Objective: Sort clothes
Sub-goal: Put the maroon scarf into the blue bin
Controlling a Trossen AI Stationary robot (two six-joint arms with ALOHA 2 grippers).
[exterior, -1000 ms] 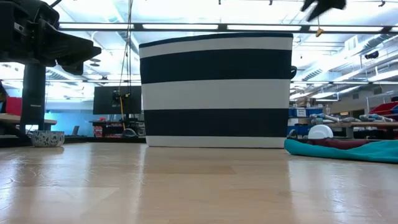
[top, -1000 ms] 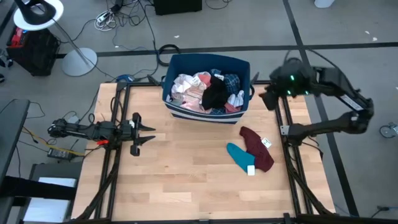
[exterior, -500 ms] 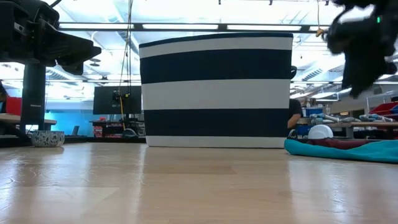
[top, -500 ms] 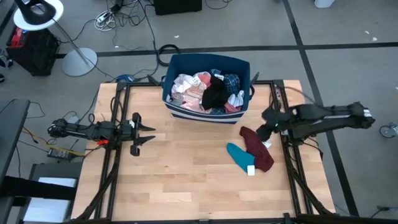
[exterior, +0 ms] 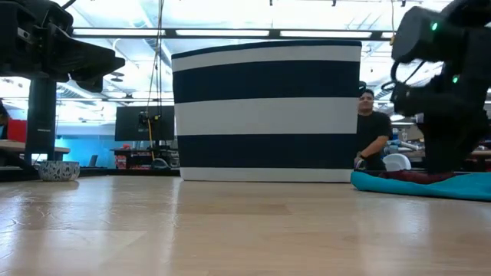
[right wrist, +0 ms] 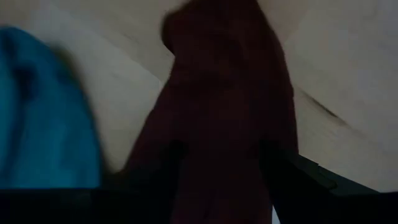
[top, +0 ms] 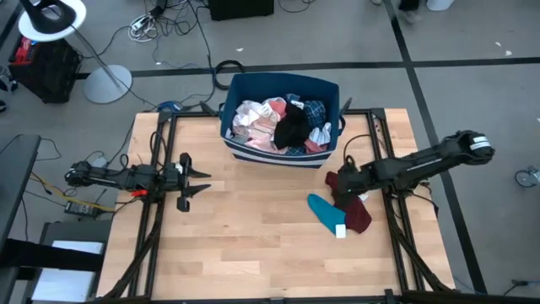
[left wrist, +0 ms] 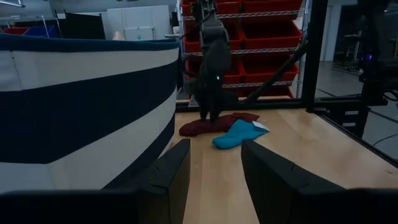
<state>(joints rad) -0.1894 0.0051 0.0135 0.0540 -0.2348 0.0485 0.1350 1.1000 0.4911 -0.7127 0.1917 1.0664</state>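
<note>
Left gripper [top: 201, 180]: parked at the worktop's [top: 253, 245] left side, jaws spread, holding nothing. Striped bin [top: 281, 150]: far edge, centre, heaped with mixed clothes [top: 278, 124]. Teal garment [top: 325, 213] and maroon garment [top: 354, 211]: lying together right of centre. Right gripper [top: 342, 187]: down at the maroon garment's middle, jaws wide, apparently touching it, grip unconfirmed.

Right gripper [top: 348, 184] tips hidden against maroon garment [top: 359, 213]; right wrist view blurred.

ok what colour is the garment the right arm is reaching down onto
Dark maroon garment, lying beside a teal piece; clearest in the high view.
</note>
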